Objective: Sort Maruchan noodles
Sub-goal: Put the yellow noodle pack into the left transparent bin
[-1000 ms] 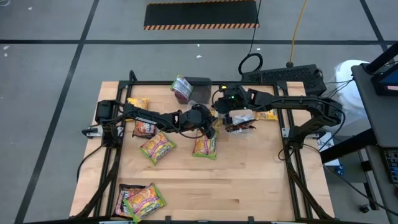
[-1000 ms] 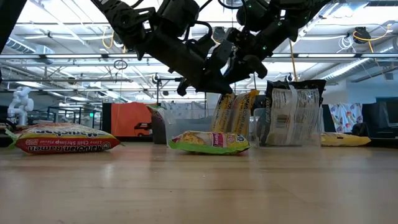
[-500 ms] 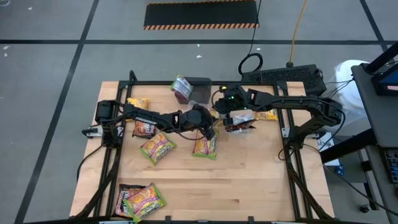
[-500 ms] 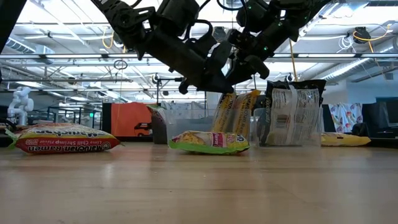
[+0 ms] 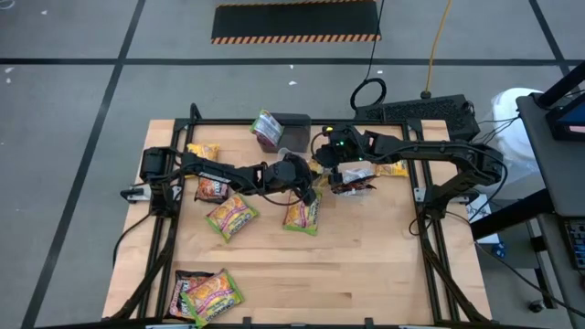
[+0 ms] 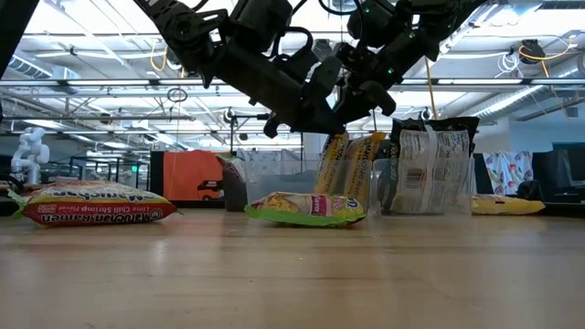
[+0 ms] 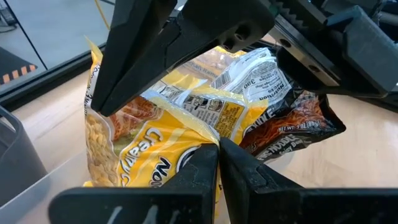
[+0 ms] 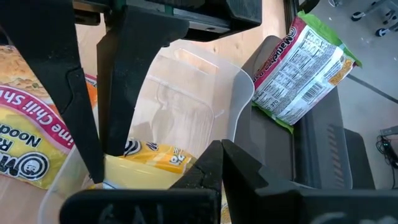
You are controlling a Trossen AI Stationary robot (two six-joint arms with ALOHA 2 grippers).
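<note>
On the counter [image 5: 366, 265] two packets [image 5: 303, 216] lay near the middle, side by side. Two more [image 5: 205, 294] lay at the front left corner, overlapping. At the back, one packet [image 5: 267, 129] leaned on a box [image 5: 294, 122]. Both claws met over a tub [image 8: 186, 93] with upright packets [image 6: 345, 164] inside it.

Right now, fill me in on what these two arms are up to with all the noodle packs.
Both arms meet at the back middle of the table. The left pincer is pinched on the edge of a yellow noodle packet standing in a clear tub. The right pincer is shut just above the same tub. A dark brown packet lies beside the yellow ones. Green-edged packets are scattered on the wood.
</note>
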